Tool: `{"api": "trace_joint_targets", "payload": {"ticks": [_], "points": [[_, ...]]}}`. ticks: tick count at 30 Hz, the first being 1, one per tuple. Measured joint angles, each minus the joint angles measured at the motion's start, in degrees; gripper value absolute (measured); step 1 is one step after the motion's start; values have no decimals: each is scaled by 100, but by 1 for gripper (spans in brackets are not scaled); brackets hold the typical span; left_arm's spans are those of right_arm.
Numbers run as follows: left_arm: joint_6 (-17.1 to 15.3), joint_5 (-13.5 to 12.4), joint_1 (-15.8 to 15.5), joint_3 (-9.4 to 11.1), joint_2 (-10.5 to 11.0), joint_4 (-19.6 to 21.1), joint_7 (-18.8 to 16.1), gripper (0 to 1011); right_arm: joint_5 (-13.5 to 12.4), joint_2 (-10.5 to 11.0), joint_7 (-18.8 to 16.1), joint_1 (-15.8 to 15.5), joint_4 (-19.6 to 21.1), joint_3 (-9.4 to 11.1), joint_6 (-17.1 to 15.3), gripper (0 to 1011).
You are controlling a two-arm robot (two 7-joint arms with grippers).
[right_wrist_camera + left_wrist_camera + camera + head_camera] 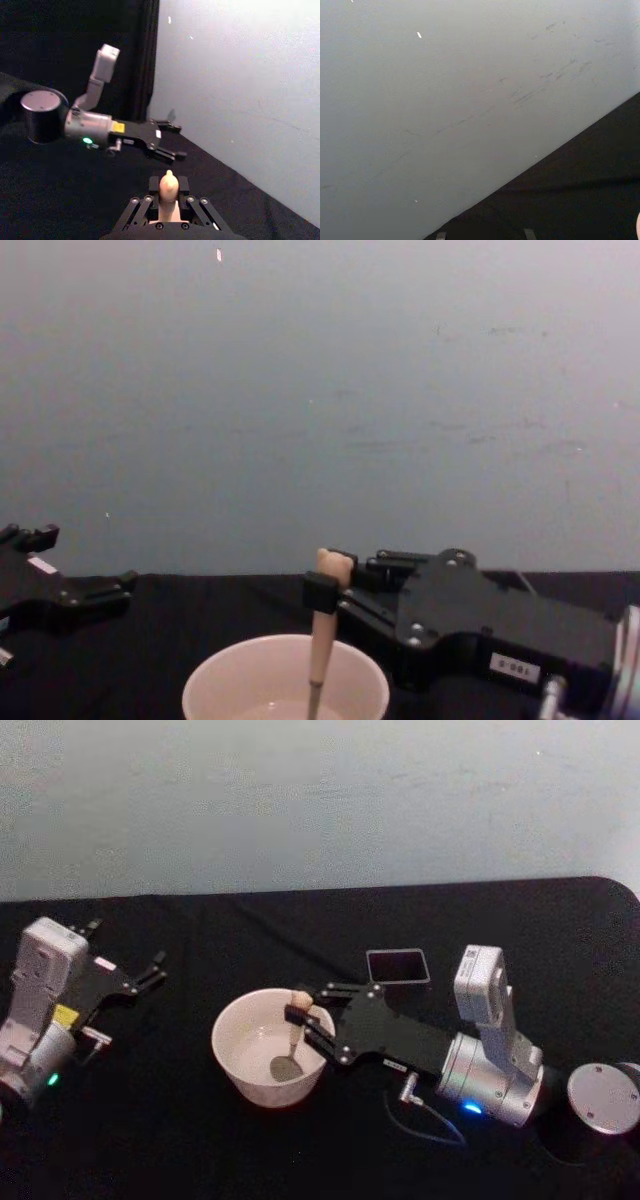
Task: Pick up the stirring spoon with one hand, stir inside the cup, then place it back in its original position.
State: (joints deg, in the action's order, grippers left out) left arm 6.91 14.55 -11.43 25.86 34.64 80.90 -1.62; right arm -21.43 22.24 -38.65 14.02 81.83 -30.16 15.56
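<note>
Above the round cup (260, 1095), right gripper (297, 1013) pinches slim spoon (287, 1067).

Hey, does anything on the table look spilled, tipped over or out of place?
Nothing stands out. The right hand holds the stirring spoon upright, bowl down in the cup. Cup and dark holder both stand upright; no spill shows on the black cloth. The left hand rests open at the table's left.
</note>
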Motion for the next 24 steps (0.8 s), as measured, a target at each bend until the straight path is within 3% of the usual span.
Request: {"api": "trace_joint_targets", "payload": {"ticks": [9,16,24], "points": [[0,0,0,0,0,0,0,1001,-118,-142,-13,52,98,-136,-15,213],[0,0,0,0,0,0,0,1001,72,-394,170,305,-265,-244,19,213],[0,0,0,0,0,0,0,1001,224,-577,386,538,-661,-165,77,213]]}}
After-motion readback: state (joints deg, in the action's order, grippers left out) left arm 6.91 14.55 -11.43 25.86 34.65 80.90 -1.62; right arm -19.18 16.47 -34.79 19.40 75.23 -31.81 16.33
